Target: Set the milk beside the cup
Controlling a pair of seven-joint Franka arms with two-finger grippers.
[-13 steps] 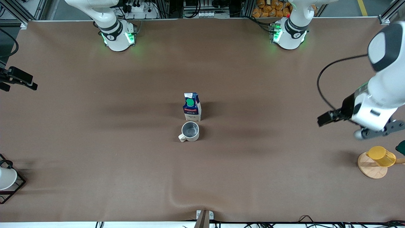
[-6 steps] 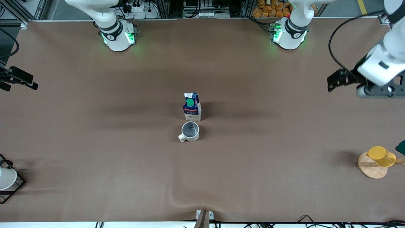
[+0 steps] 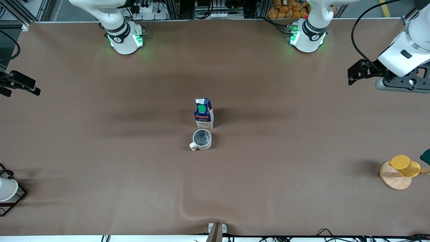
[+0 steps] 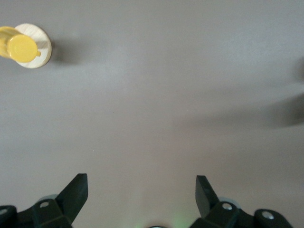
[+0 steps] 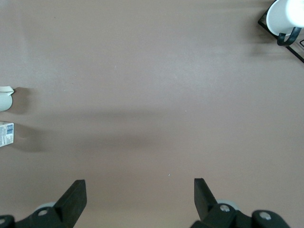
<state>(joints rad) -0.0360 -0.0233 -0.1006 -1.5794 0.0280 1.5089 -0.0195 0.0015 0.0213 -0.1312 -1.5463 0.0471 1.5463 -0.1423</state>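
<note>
Front view shows the milk carton (image 3: 204, 113) standing upright near the middle of the table (image 3: 268, 168), with its green cap facing up toward the camera. The cup (image 3: 201, 139) sits just beside it, nearer to the front camera, with a narrow gap between the 2; its handle points toward the right arm's end of the table and toward the camera. Nothing holds either one.

Up in the air over the left arm's end of the table hangs the left gripper (image 4: 141, 187); the left wrist view shows its 2 fingers (image 4: 76, 190) spread wide with only bare table between them. A yellow cup (image 3: 405, 165) hangs on a wooden mug stand at that same end, nearer to the front camera.

From the right wrist view, the right gripper (image 5: 140, 190) is also spread wide and grasps nothing, over bare table. A white cup (image 3: 6, 190) in a black wire rack (image 3: 18, 198) rests at the right arm's end.
</note>
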